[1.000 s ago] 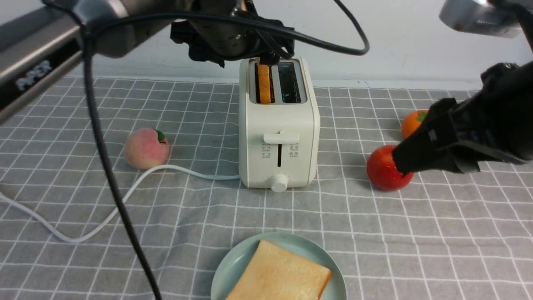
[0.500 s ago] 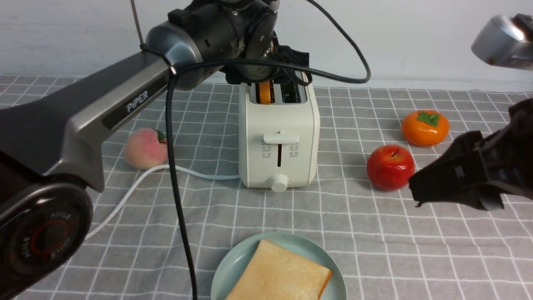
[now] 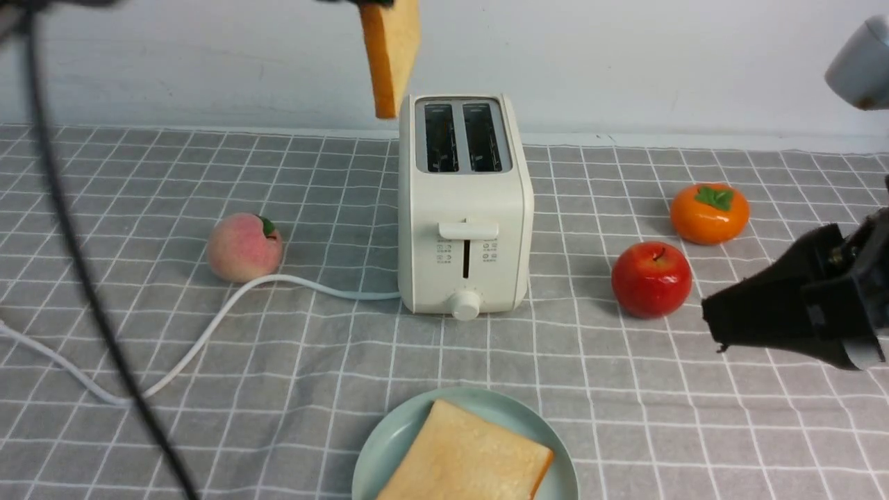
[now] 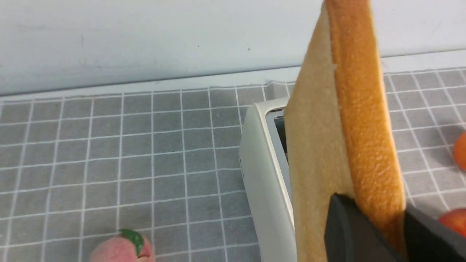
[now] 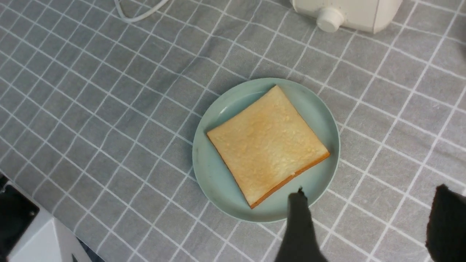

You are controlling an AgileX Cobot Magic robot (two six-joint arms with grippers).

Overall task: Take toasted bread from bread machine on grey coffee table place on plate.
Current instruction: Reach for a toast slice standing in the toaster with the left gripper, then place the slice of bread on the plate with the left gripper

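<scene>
Big change in the last second: went from the left arm crowding the toaster (image 3: 465,208), orange crust poking out of the left slot, to toast (image 3: 390,55) dangling high above and just left of it. Pinched by the left end effector (image 4: 378,222) along one crust edge, going by the left wrist view. None of that end effector really caught in the front view, just the slice hanging edge-on from the top border. Checking both slots now: dark and empty. So extraction done, nothing left to fish out.

For the task, only the carry and the drop remaining, by my reckoning. Need to swing forward, lay the slice flat and let go over the plate (image 3: 380,444) near the front edge of the surface (image 3: 694,430).

On containers: plate already carrying the other slice (image 3: 465,458), lying flat and a bit skewed, covering most of the middle with mint rim showing all round. No room side by side, so probably stacking or overlapping. Toaster holding nothing.

Right end effector (image 5: 371,191) hovering high, off to the right of the plate, jaws spread wide with nothing between. Backed off toward the right edge compared with a second ago, uncovering the apple (image 3: 651,279) and persimmon (image 3: 710,212). Peach (image 3: 244,247) and cord (image 3: 305,282) sitting left of the toaster, well clear of the likely route.
</scene>
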